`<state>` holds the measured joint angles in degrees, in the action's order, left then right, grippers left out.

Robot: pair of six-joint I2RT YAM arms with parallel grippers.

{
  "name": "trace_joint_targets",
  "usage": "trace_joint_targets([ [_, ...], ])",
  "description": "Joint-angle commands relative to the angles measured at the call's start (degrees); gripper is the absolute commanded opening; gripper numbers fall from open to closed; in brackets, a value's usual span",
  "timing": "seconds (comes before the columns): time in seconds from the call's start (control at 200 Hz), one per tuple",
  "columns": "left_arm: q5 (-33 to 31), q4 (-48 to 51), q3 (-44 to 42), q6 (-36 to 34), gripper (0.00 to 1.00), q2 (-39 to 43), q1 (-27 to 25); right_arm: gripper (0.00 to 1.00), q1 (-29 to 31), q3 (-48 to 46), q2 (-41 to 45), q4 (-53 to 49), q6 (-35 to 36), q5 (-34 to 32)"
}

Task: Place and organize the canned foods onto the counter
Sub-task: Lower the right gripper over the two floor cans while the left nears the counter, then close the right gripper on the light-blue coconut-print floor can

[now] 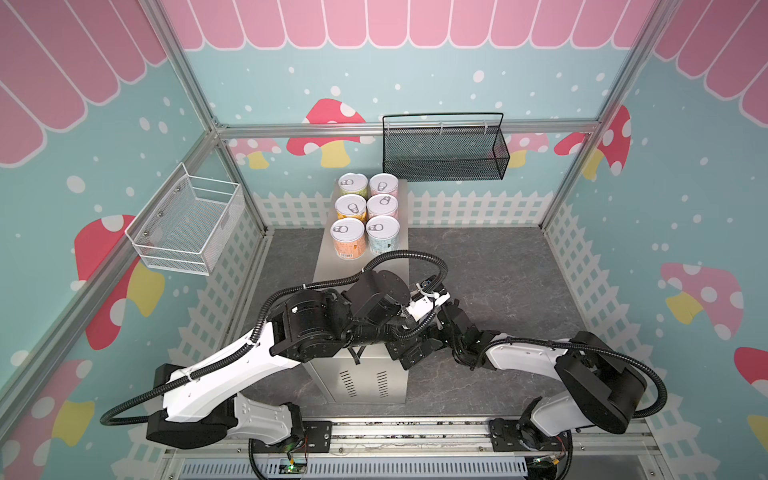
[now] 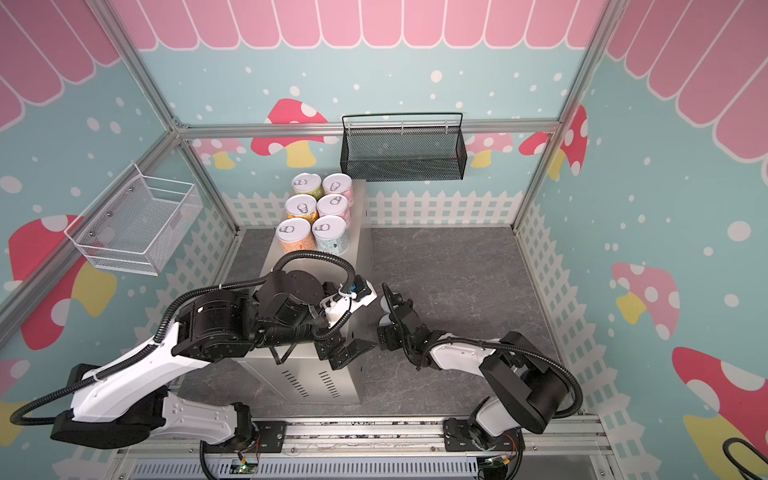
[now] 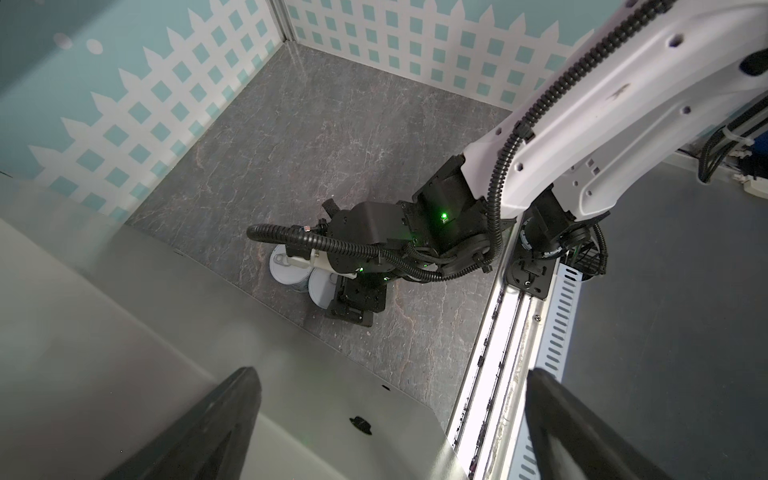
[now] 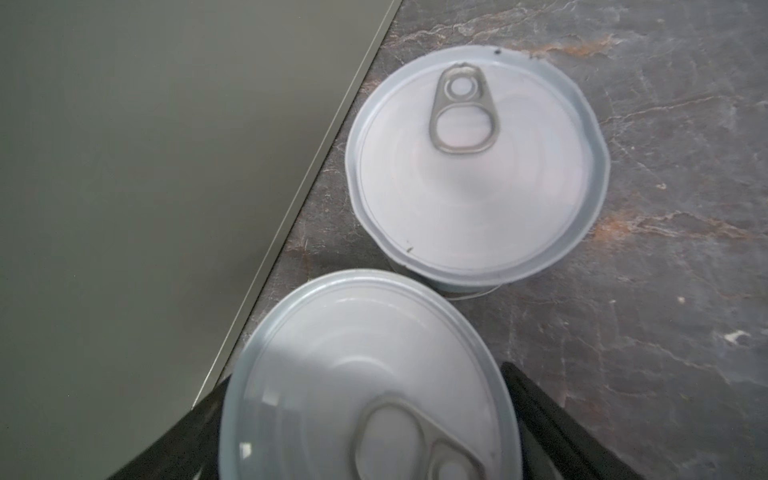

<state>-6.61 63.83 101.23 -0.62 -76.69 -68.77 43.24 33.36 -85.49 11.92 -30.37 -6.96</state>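
Several canned foods [image 1: 365, 216] [image 2: 316, 212] stand in two rows at the far end of the counter [image 1: 328, 266] [image 2: 361, 249]. Two more cans stand on the floor beside the counter's right side [image 4: 124, 166]. In the right wrist view my right gripper [image 4: 370, 436] is closing on the nearer can [image 4: 365, 374], a black finger at each side of it. The other can [image 4: 478, 166] stands free just beyond. The left wrist view shows both cans [image 3: 289, 270] under the right arm. My left gripper [image 3: 390, 424] [image 2: 345, 353] is open and empty above the counter's near corner.
A black mesh basket [image 1: 444, 153] hangs on the back wall above the counter's far end. A white wire basket [image 1: 187, 224] hangs on the left wall. The grey stone floor [image 1: 498, 270] spreads to the counter's right. The arms' base rail [image 1: 395, 432] runs along the front.
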Motion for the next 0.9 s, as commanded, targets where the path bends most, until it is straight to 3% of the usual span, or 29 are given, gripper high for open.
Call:
trace_joint_targets([
  [0.0, -2.7, 0.9, -0.2, 0.2, 1.00, 1.2, -0.2, 0.85, 0.5, 1.3, -0.6, 2.8, 0.0, -1.1],
  [0.27, -6.4, -1.8, -2.0, 0.0, 1.00, 3.3, -0.2, 0.72, 0.5, 1.0, 3.2, 2.5, 1.1, -1.3],
  [0.525, -6.0, 0.1, -1.8, -1.7, 1.00, 4.1, 1.0, 0.69, 0.5, 2.6, 11.4, -5.8, 3.5, 1.8],
  [0.786, -2.8, 1.4, -1.9, -2.2, 1.00, 8.2, 9.7, 0.69, 0.5, 7.7, 23.7, -18.5, 8.1, 2.4],
  [0.896, -5.1, 2.9, -2.6, -5.6, 1.00, 11.1, 10.7, 0.69, 0.5, 12.9, 26.8, -24.5, 12.1, 3.2],
])
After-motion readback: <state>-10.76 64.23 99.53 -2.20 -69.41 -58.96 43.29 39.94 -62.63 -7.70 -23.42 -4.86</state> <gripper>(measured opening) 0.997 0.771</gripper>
